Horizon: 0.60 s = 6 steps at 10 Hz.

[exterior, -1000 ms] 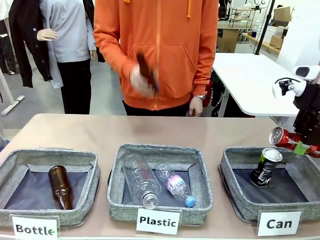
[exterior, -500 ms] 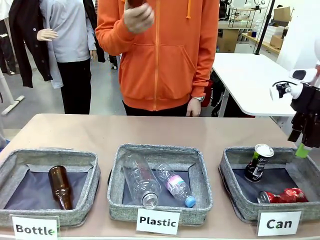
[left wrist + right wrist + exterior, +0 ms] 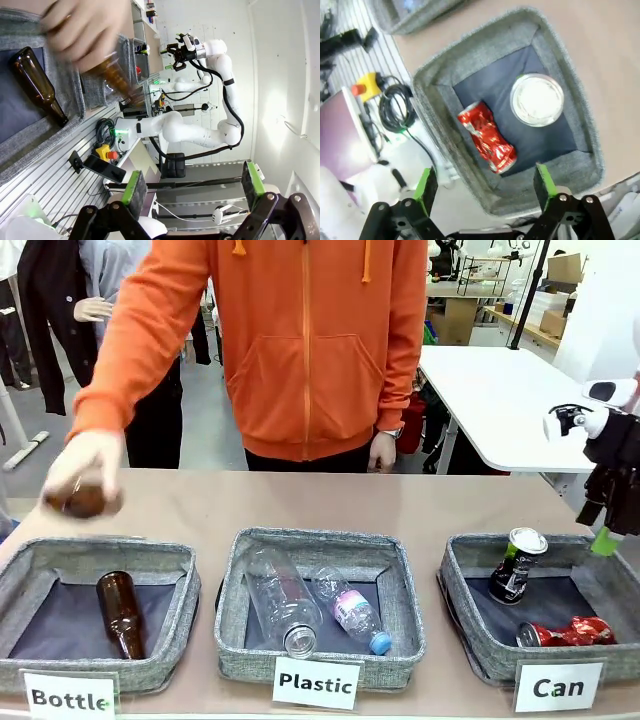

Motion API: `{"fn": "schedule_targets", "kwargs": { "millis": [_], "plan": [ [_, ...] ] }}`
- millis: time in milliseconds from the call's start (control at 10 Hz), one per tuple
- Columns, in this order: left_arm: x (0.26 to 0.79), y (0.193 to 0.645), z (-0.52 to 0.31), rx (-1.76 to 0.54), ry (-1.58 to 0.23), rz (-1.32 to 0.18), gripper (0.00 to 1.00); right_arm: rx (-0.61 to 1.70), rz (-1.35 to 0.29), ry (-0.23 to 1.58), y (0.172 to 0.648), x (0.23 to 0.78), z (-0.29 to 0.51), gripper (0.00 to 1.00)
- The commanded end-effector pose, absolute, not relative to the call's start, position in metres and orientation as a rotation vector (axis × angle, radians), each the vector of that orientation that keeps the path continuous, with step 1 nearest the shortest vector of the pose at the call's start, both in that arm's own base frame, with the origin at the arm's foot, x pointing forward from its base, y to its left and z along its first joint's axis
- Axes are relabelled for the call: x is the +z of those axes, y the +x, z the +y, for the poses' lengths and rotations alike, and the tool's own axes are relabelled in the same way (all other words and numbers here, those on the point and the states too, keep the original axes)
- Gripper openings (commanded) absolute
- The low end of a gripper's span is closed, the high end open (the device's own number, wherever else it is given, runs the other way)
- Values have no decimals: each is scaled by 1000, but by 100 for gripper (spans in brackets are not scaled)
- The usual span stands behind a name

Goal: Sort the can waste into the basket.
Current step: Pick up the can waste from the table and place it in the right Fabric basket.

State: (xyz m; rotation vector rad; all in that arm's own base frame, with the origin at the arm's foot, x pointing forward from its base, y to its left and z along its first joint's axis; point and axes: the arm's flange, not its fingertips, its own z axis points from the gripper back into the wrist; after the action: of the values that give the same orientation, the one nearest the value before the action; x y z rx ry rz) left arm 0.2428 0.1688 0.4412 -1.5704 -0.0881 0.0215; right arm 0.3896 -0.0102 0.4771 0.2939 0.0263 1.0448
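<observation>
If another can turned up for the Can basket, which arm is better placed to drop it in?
Probably the right. Its open pincer hangs directly over the Can basket, where the crushed red can and black can lie. The left pincer is over by the Bottle basket.

3 grey fabric baskets sit in a row: Bottle basket (image 3: pixel 30 570), Plastic basket (image 3: pixel 240 640) and Can basket (image 3: pixel 465 640). 2 cans: black can (image 3: pixel 517 567), crushed red can (image 3: pixel 562 632). 2 clear plastic bottles (image 3: pixel 283 602). 2 brown glass bottles (image 3: pixel 119 612), 1 of them in the person's hand (image 3: pixel 82 480)
</observation>
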Motion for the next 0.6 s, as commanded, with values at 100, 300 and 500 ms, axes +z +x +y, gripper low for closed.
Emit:
{"fn": "schedule_targets", "kwargs": {
  "millis": [100,300,500],
  "plan": [
    [441,243,169,21,-1570,-88,100,546,-112,720,399,491,-24,100],
    [488,209,233,57,-1513,-341,100,334,-139,1028,406,491,-41,100],
    [491,189,261,54,-1513,-374,100,124,-160,1241,410,492,-50,100]
  ]
}}
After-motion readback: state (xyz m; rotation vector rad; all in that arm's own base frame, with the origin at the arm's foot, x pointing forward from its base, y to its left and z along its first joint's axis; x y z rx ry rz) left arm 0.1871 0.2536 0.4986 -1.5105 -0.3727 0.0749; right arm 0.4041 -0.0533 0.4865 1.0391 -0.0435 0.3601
